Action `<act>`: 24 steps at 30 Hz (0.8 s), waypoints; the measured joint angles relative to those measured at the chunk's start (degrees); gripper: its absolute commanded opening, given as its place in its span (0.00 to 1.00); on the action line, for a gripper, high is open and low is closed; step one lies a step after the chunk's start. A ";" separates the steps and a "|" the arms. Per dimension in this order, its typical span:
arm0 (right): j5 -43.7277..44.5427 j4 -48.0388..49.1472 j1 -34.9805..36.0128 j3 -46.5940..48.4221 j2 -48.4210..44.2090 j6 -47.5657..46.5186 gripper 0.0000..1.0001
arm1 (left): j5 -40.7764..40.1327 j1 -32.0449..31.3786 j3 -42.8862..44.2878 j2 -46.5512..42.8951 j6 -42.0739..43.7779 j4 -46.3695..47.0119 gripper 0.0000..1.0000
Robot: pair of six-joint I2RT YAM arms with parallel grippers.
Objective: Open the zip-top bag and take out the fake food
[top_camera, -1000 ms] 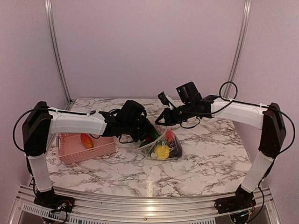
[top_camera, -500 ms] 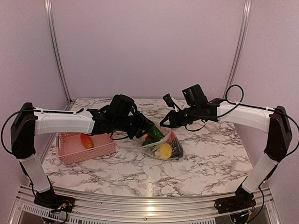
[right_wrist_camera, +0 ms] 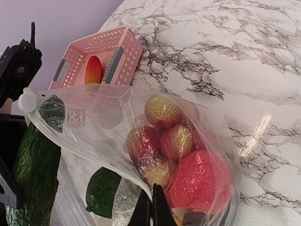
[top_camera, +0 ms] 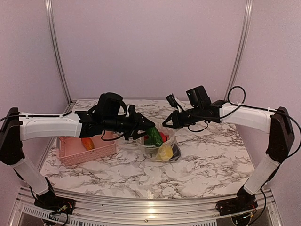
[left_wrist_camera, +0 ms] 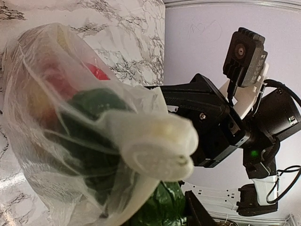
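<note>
Drawn back, left gripper (top_camera: 145, 131) seemingly clamps the green cucumber (right_wrist_camera: 33, 179); right gripper (right_wrist_camera: 151, 209) pinches the zip-top bag (right_wrist_camera: 94, 122).

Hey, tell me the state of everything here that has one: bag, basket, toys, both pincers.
zip-top bag: open, mouth held up, red toy fruits inside
toy cucumber: gripped, raised at the bag's mouth
left pincer: shut on the toy cucumber
right pincer: shut on the zip-top bag's edge
pink basket: upright, holding one orange-red toy fruit
</note>
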 measured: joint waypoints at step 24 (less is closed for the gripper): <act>2.23 0.13 -2.95 0.48 -1.31 1.97 0.00 | 0.33 17.53 -6.86 -22.86 12.50 -3.91 0.17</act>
